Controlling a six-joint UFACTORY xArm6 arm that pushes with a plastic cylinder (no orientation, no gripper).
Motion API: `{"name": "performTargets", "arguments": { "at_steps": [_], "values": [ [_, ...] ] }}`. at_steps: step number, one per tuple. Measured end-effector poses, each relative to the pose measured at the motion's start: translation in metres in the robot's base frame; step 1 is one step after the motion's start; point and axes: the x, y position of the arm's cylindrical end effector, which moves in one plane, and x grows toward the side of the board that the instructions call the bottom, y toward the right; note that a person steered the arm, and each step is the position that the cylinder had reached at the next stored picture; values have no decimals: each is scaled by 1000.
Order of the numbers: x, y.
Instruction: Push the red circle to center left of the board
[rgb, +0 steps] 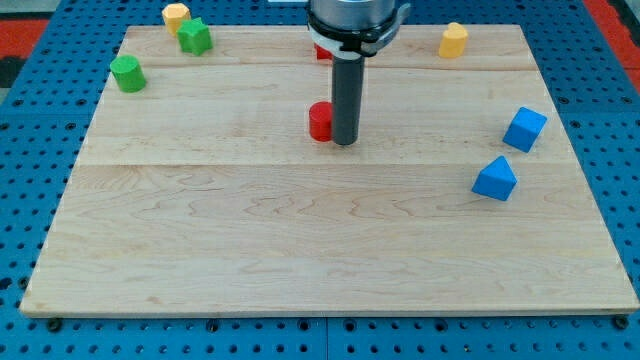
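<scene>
A: Where do you have things at this moment?

B: You have my tip planted just above the middle of the frame, on the counter, touching or very nearly touching the right side of the red circle. That is the task's block, and it sits near the board's centre, a little toward the top.

A: Why that side?

B: Judging by the task, it makes sense: the block must travel toward the left edge at mid-height, so you want the rod on its right, pushing leftward. The block also sits slightly high, so the shove likely needs a small downward lean in the frame.

A: And the fingers?

B: There are none on this arm; it ends in a plain rod that holds nothing and only pushes.

A: Count the blocks for me.

B: Two red: the circle, and another red block mostly hidden behind the arm at the top, shape unclear. Two green: a green star-like block and a green rounded block, both upper left. Two yellow: a yellow block at the upper left edge and a second yellow block upper right. Two blue at the right: a blue cube and a blue triangular block. The green rounded block lies above the likely path, so you should watch it
</scene>
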Motion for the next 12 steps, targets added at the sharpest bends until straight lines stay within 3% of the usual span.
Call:
{"name": "performTargets", "arguments": {
  "at_steps": [7, 12],
  "values": [
    [0, -28],
    [0, -119]
  ]
}}
